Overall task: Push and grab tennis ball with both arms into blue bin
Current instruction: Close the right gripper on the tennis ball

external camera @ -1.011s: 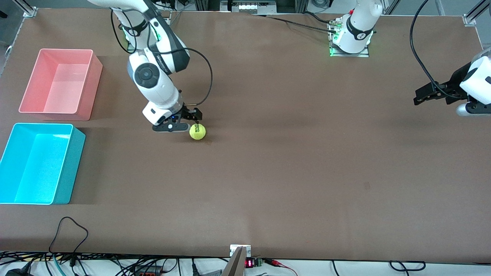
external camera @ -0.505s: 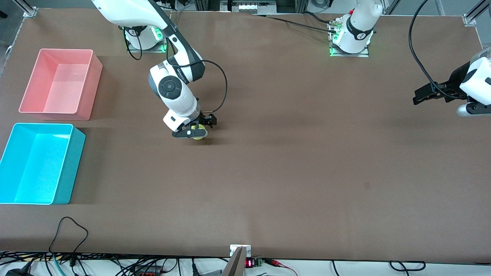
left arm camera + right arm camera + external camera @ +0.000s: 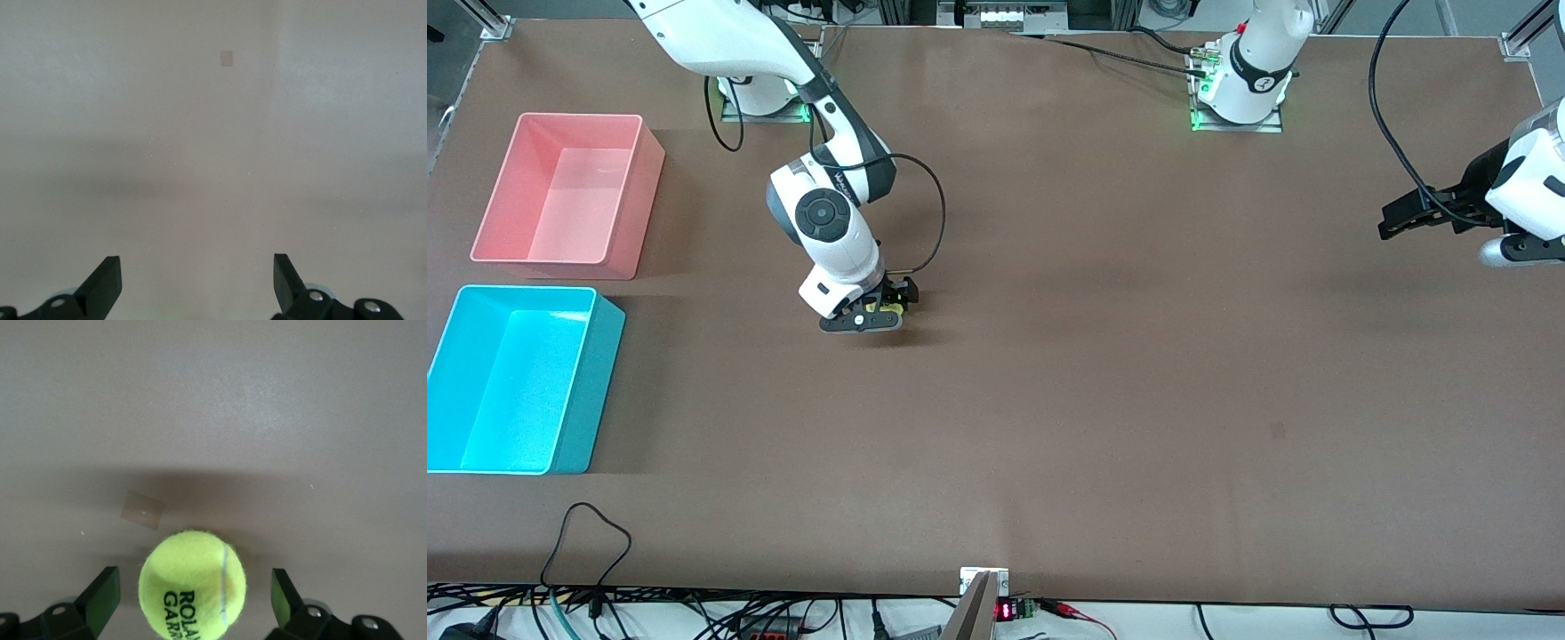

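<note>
Two spread fingers of the right gripper [image 3: 876,311] flank the tennis ball [image 3: 193,584] without touching it. Left gripper [image 3: 1398,220] waits open above the table [image 3: 1103,391].

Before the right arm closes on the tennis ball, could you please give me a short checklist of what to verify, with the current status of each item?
1. Tennis ball sits between the fingers of the right pincer: ok, the right wrist view shows a finger on each side of it.
2. Right pincer open with gaps on both sides of the ball: ok.
3. Ball centred in the gap: not ok, it sits slightly closer to one finger.
4. Pincer low enough to grip the ball's middle: cannot tell.
5. Blue bin open and ready toward the right arm's end of the table: ok.
6. Left pincer out of the way: ok, it waits, open, over the table's left-arm end.
</note>
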Available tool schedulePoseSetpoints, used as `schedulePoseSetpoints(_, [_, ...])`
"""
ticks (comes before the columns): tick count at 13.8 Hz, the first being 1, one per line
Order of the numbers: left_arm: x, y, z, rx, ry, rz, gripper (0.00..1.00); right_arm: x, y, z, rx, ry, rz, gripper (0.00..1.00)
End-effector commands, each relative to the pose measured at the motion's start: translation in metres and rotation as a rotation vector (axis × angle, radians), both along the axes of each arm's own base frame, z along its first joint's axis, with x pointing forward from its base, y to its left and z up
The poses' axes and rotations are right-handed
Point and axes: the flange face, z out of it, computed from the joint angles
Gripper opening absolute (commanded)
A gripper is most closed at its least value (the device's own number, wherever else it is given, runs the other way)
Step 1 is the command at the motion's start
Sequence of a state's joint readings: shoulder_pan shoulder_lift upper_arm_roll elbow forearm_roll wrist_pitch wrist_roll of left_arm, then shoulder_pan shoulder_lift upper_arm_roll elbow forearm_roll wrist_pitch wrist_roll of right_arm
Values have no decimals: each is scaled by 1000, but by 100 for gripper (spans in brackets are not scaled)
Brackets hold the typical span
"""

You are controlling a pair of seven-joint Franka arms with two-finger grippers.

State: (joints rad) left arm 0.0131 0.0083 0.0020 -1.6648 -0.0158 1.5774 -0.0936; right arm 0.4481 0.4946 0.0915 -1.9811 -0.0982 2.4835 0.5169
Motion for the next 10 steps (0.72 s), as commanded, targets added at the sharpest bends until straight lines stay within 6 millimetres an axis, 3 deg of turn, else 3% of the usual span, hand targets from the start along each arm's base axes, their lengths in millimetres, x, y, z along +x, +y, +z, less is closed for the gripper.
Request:
schedulePoseSetpoints(1, [-3,0,7,-5,3,13,100,1,3,-13,-8,-4,-4,100])
schedulePoseSetpoints(10, [-1,1,4,-5,6,14,100,-2,4,-22,-13,13,-8,100])
